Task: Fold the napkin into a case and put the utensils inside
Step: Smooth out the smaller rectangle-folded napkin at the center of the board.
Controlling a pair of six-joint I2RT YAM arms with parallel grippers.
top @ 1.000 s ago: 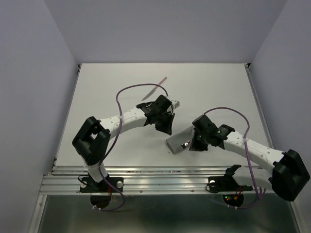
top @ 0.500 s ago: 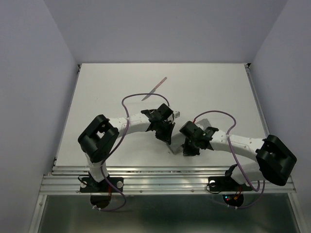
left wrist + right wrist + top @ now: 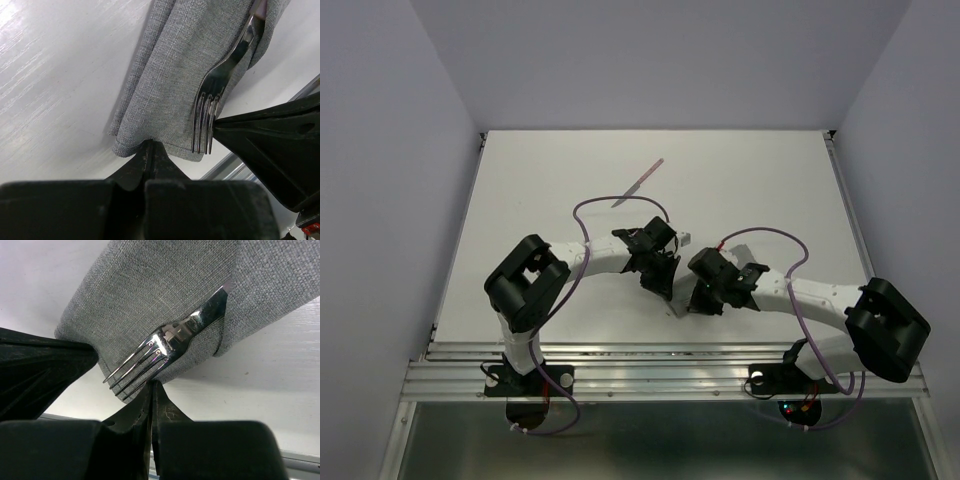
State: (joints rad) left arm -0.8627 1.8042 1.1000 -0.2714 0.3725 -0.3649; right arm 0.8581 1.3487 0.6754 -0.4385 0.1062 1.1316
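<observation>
The grey napkin lies folded into a narrow case, and in the top view only a strip of it shows. The fork is tucked in the fold, its tines sticking out over the open end. My left gripper is shut, its tips touching the case's end hem. My right gripper is shut too, its tips against the same end just below the tines. Both grippers meet over that end. The knife lies alone farther back.
The metal rail runs along the table's near edge, close to the case's end. Purple cables loop over both arms. White walls enclose the table on three sides.
The right gripper has swung left and the left gripper has come nearer, so both now meet at the case's near end. The knife has not moved.
</observation>
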